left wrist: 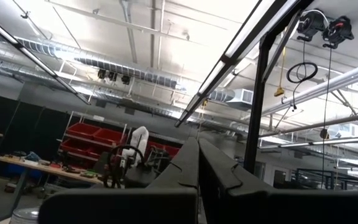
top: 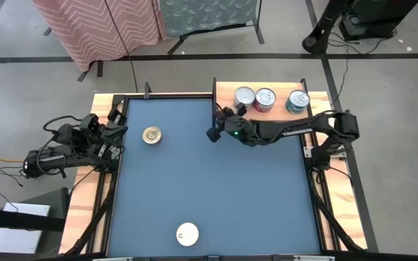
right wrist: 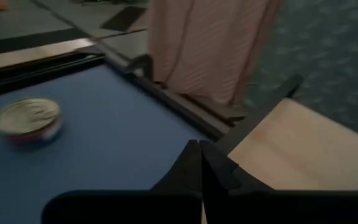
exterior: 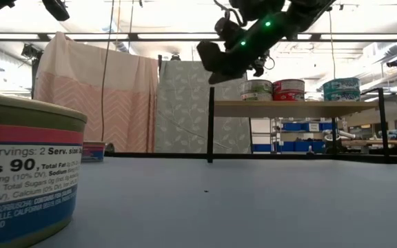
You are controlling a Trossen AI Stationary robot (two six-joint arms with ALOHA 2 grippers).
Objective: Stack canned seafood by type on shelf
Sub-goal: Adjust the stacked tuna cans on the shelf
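- Currently, the right gripper (top: pixel 212 135) is held pressed together and empty beside the shelf (top: pixel 227 93).
- The gold tin (top: pixel 151 135) could be knocked away if approached unopened.

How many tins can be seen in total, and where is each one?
5. Three stand on the shelf: a silver-lidded tin, a red tin, a teal tin. On the table: a gold tin and a white tin. Others may be hidden.

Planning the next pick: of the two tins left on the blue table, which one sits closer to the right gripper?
The gold-lidded tin, near the table's far left side. The right gripper hangs shut level with it, while the white-lidded tin sits at the near edge.
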